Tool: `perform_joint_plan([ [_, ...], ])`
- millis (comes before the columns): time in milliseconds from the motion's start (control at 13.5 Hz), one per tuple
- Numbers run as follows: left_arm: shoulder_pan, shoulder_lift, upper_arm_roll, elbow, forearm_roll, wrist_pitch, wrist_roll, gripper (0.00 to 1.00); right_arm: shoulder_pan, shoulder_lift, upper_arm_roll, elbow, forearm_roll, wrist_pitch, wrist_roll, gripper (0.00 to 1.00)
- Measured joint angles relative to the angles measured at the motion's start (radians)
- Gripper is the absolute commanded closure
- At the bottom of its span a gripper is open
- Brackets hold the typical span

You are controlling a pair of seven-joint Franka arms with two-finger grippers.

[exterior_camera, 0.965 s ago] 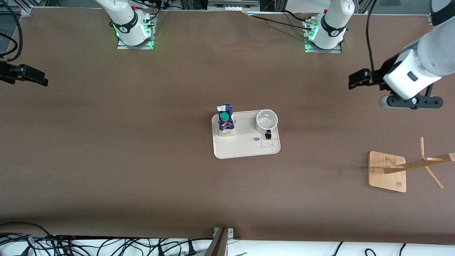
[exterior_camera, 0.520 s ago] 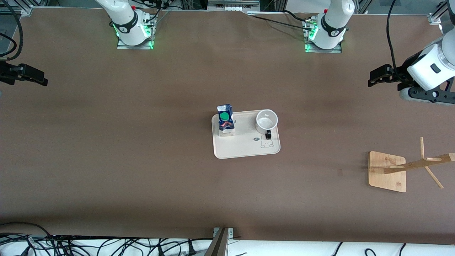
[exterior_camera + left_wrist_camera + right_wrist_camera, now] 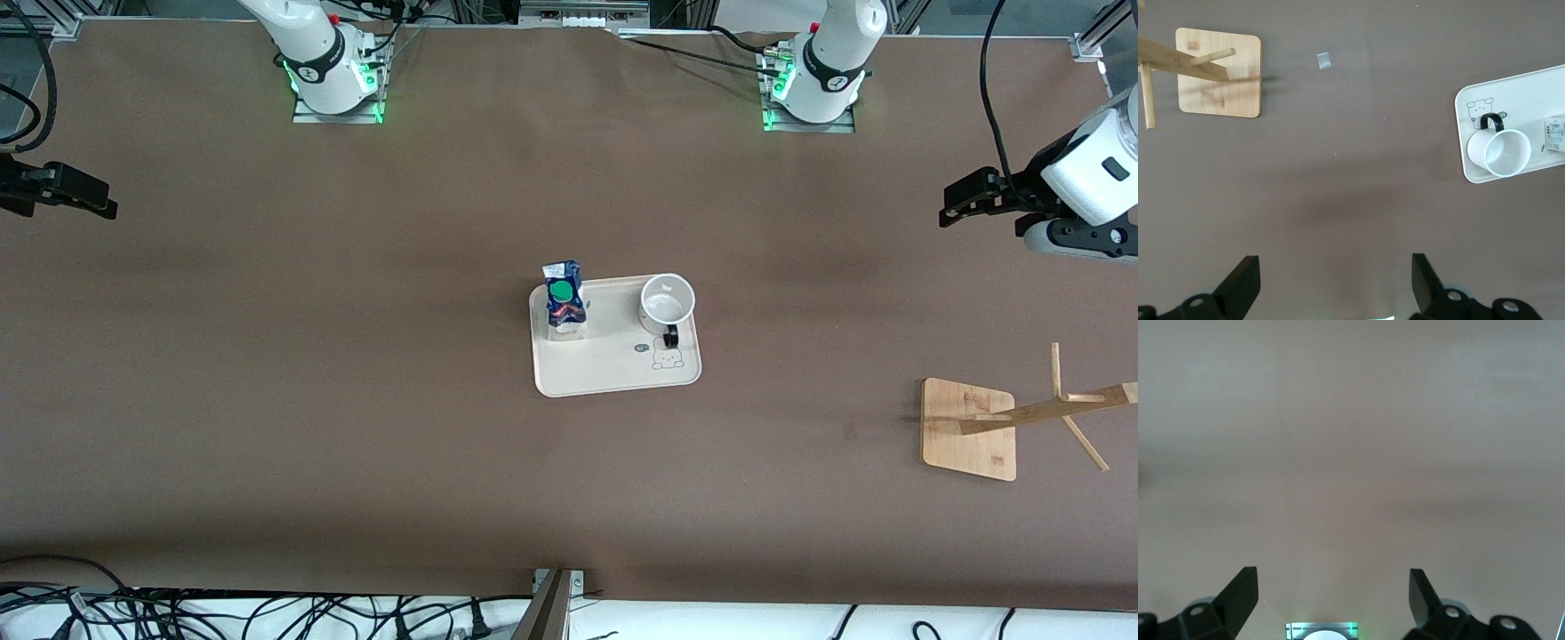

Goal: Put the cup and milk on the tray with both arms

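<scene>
Tray (image 3: 613,369), pale cream, is seen at the middle of the table, and two things are carried on it. From the right arm's end: the right gripper (image 3: 98,201) is held over bare table at that end, its fingers (image 3: 1238,590) spread wide, nothing between them. On to the tray, where the milk (image 3: 565,307) is stood upright at the corner toward the right arm. Beside it, toward the left arm, the cup (image 3: 667,302) is set upright, mouth up, nothing visible inside, black handle turned toward the front camera. A bamboo stand (image 3: 971,428) is passed, well apart. Last, the left gripper (image 3: 956,206) is hung over bare table, fingers (image 3: 1243,280) spread, empty.
</scene>
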Motion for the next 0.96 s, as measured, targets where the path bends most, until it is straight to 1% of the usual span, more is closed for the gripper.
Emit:
perform_joint_plan([
  [223, 0.001, 0.013, -0.001, 0.001, 0.003, 0.005, 0.0, 0.0, 0.0, 0.0, 0.001, 0.0, 0.004, 0.0, 0.0, 0.0],
  [371, -0.003, 0.02, -0.016, 0.004, 0.077, 0.015, 0.0, 0.0, 0.0, 0.0, 0.003, 0.0, 0.007, 0.0, 0.0, 0.0],
  [520, -0.009, 0.022, -0.054, 0.008, 0.134, 0.016, -0.019, 0.0, 0.0, 0.0, 0.004, 0.0, 0.008, 0.0, 0.0, 0.0],
  [668, -0.011, 0.022, -0.068, 0.008, 0.148, 0.016, -0.045, 0.0, 0.0, 0.0, 0.005, 0.0, 0.008, 0.0, 0.0, 0.0],
  [965, -0.007, 0.023, -0.061, 0.008, 0.148, 0.016, -0.047, 0.0, 0.0, 0.0, 0.005, 0.0, 0.008, 0.0, -0.001, 0.0],
])
